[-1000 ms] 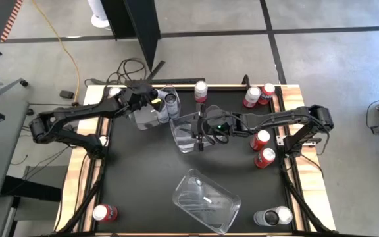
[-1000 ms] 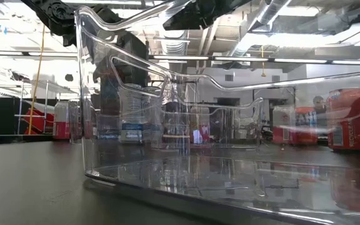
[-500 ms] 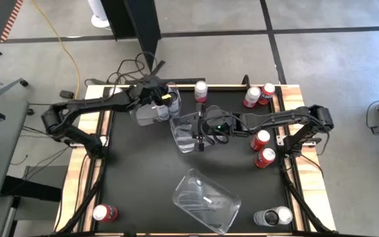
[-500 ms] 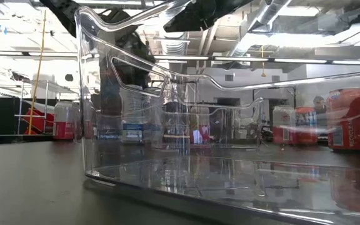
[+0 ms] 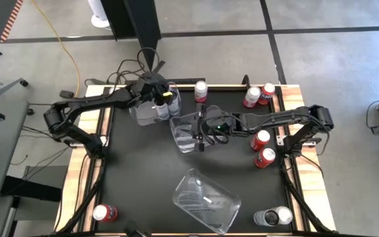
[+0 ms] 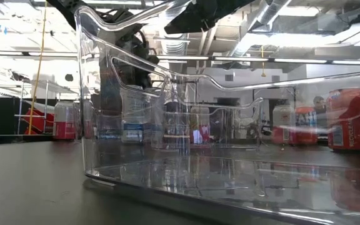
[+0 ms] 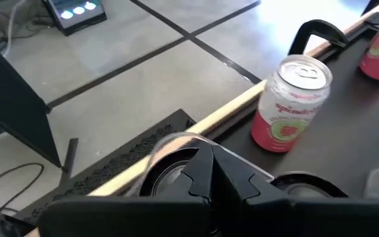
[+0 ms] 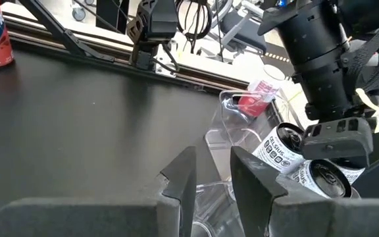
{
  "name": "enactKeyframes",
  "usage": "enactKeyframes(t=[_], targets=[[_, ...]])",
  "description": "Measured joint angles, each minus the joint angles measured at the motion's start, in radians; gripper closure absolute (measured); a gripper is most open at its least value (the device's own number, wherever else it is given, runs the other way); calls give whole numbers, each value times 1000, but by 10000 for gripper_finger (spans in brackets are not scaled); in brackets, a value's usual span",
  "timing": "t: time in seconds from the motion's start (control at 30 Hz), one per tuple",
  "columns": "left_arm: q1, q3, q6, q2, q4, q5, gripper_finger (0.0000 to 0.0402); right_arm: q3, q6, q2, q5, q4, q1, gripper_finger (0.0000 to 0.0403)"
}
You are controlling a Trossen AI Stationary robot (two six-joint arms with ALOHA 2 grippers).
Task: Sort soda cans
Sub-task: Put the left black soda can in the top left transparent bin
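My left gripper [image 7: 212, 164] is shut and hovers over a clear bin [image 5: 143, 112] at the far left, which holds silver soda cans [image 8: 285, 148]. A red can [image 7: 288, 105] stands just beyond it by the far edge. My right gripper [image 5: 202, 128] is at mid-table, part open above a second clear bin [image 5: 188, 131]. More red cans [image 5: 252, 97] stand at the far right, two [image 5: 263, 148] stand by the right edge, and one [image 5: 104, 212] stands at the near left. Silver cans [image 5: 275, 216] stand at the near right. My left gripper stands close above the silver can tops [image 7: 166, 172] in the bin; whether it touches them or the bin's rim I cannot tell. My right gripper holds nothing between its two fingers, coming from the table's right and slanting down.
A third clear bin [image 5: 206, 201] lies at the near middle and fills the low view. Wooden rails [image 5: 91, 164] edge the black table. Cables [image 5: 130, 69] lie beyond the far edge.
My left gripper has moved toward the far edge and a little right, from above the bin of silver cans to above its far end.
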State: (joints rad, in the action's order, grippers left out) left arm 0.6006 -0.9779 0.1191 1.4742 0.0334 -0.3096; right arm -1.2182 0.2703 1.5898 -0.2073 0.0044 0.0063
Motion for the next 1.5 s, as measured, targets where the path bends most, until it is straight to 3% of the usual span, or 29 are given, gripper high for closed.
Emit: enactKeyframes(t=[0.7, 1.03, 1.5], targets=[[68, 0, -28, 2, -36, 90, 402, 0, 0, 0, 0, 14, -3, 290], [74, -77, -47, 125, -44, 130, 402, 0, -8, 0, 0, 16, -2, 290], [66, -87, -65, 127, -48, 140, 401, 0, -11, 0, -5, 4, -2, 290]])
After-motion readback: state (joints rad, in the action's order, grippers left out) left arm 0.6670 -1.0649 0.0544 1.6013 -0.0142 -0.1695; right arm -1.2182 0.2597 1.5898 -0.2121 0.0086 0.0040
